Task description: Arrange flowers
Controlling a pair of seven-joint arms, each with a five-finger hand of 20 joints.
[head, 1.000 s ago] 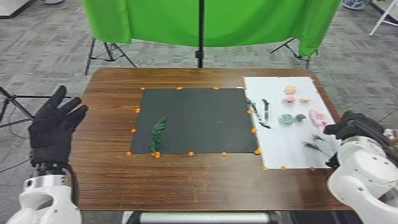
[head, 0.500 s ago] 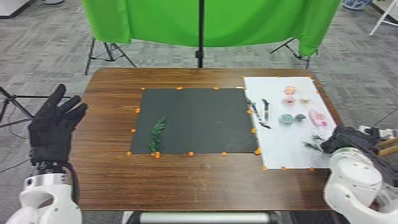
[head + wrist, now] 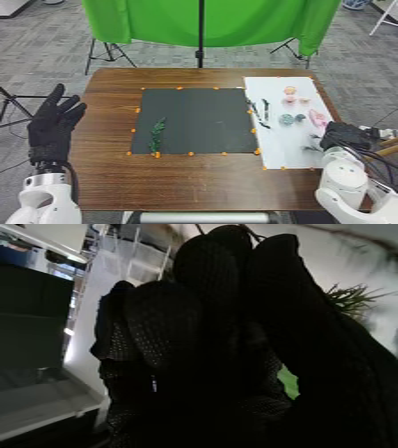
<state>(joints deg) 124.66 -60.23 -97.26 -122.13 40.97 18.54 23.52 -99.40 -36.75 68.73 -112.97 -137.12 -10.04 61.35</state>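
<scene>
Sprigs (image 3: pixel 311 148) and the pink flower (image 3: pixel 318 119) are right by the right robot hand (image 3: pixel 346 136), which is closed, but the left robot hand (image 3: pixel 51 127) is open.

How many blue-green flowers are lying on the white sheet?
2: a larger flower, and a smaller one just to its right. The right hand covers part of the sheet and may hide others.
</scene>
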